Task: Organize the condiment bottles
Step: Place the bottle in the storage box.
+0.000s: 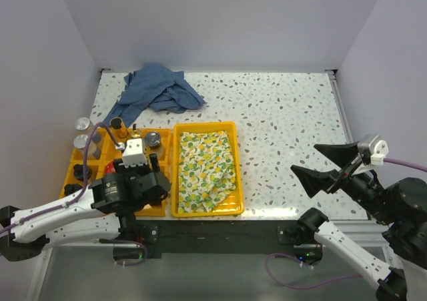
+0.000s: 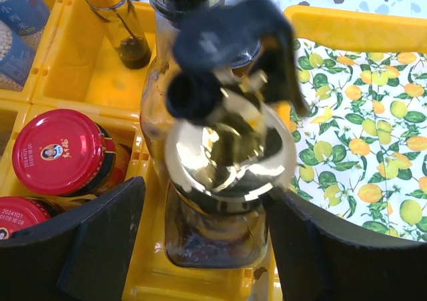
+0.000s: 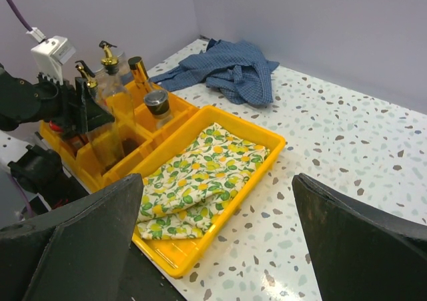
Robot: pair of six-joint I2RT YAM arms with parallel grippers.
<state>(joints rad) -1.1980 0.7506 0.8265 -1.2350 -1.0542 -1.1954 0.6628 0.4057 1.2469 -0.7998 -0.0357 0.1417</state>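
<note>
In the divided tray, column beside the big tray: we are standing a clear glass bottle with a gold pourer upright in a slot shared with another pourer bottle, just right of the red-lidded jars.
Left gripper: we are straddling that bottle from above with the jaws apart. Yellow is showing between the left finger and the glass, so we are judging this no firm grip.
Reason for the pose: we are guarding both sides, probably so the tall bottle cannot tip.
Right gripper: we are hovering it over the table, jaws wide and empty, well apart from the trays, giving the left arm room.
Other bottles: they are filling the compartments behind, with the grey-capped shakers at the far left.
Lemon-print cloth: it is lying alone in the big tray, and we are leaving it.
Risk: the pourer is standing close between the fingers, so we are favouring a straight lift.
</note>
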